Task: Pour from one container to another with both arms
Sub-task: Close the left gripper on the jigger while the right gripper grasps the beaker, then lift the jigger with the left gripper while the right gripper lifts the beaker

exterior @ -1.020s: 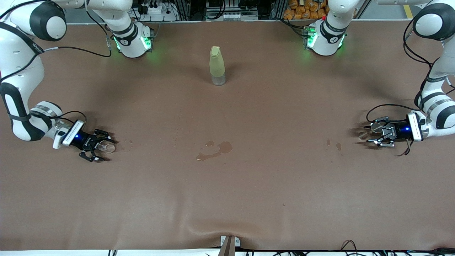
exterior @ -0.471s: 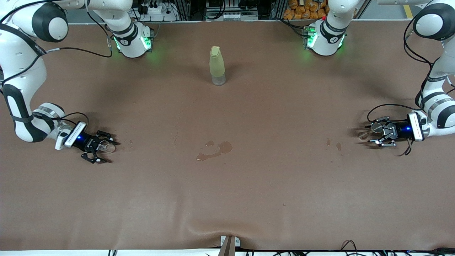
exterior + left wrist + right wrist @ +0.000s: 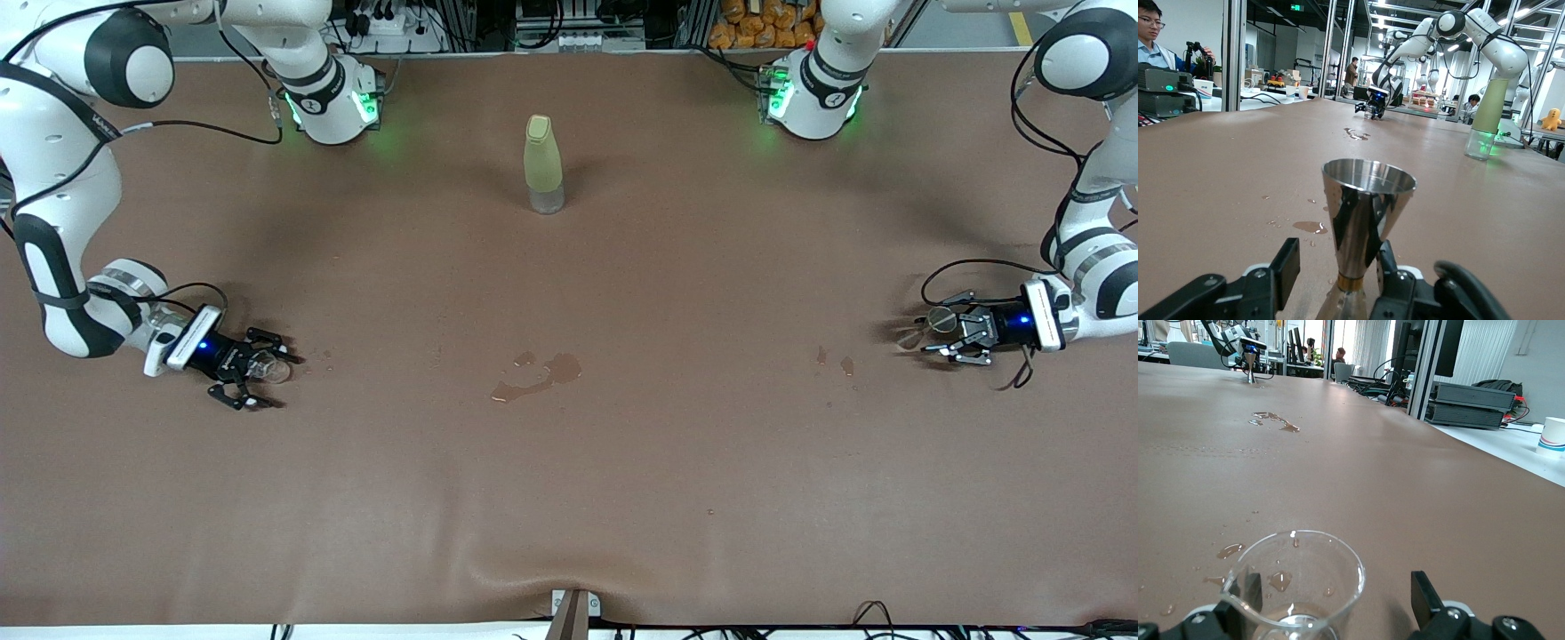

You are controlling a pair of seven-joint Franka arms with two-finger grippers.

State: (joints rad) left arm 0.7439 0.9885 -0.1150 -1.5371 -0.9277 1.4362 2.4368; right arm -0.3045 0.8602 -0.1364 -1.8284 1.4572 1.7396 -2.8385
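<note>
Front view shows the left gripper (image 3: pixel 953 335) low at the left arm's end of the table, its fingers spread on either side of a metal jigger (image 3: pixel 938 320) standing upright on the brown table cover (image 3: pixel 622 462). In the left wrist view the jigger (image 3: pixel 1363 220) rises between the two black fingers (image 3: pixel 1281 270), with a visible gap between its stem and the finger on one side; whether the other finger touches the stem cannot be told.

The right gripper (image 3: pixel 252 372) sits low at the right arm's end of the table, its claw set wide about a clear glass cup (image 3: pixel 267 366). The right wrist view shows the cup (image 3: pixel 1295 583) upright, droplets on its wall, and the fingers (image 3: pixel 1426 593) standing apart from it.

Between the two, a small puddle (image 3: pixel 538 373) wets the cover, with two smaller drops (image 3: pixel 834 360) near the jigger. A tall pale yellow-green bottle (image 3: pixel 543 163) stands upright between the arm bases, farther from the camera than the puddle.

The cover is wrinkled along its near edge. Around the table the wrist views show a lab with metal framing, desks, equipment and seated people.
</note>
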